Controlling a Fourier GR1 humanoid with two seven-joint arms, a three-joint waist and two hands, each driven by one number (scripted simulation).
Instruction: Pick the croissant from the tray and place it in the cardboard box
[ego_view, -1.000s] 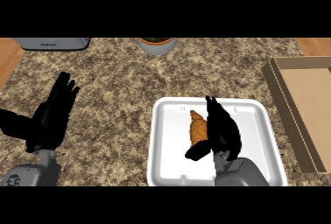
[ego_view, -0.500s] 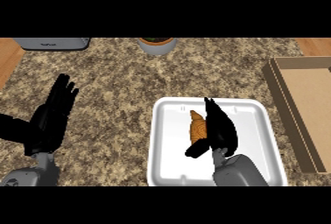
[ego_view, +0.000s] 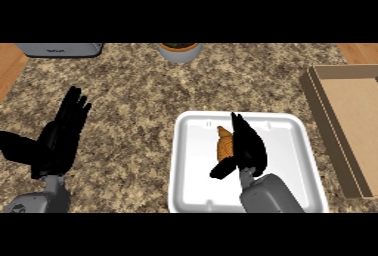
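While the right hand (ego_view: 247, 150) lies open, fingers straight and thumb spread, the croissant (ego_view: 223, 144) sits on the tray (ego_view: 299, 131) just left of its fingers. Curling round its middle before lifting seems wise. The fingers hide its right edge; contact is unclear. The left hand (ego_view: 59, 137) rests open, well left.

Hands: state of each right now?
Left hand: open, holding nothing.
Right hand: open, beside the croissant in the tray, not curled round it.
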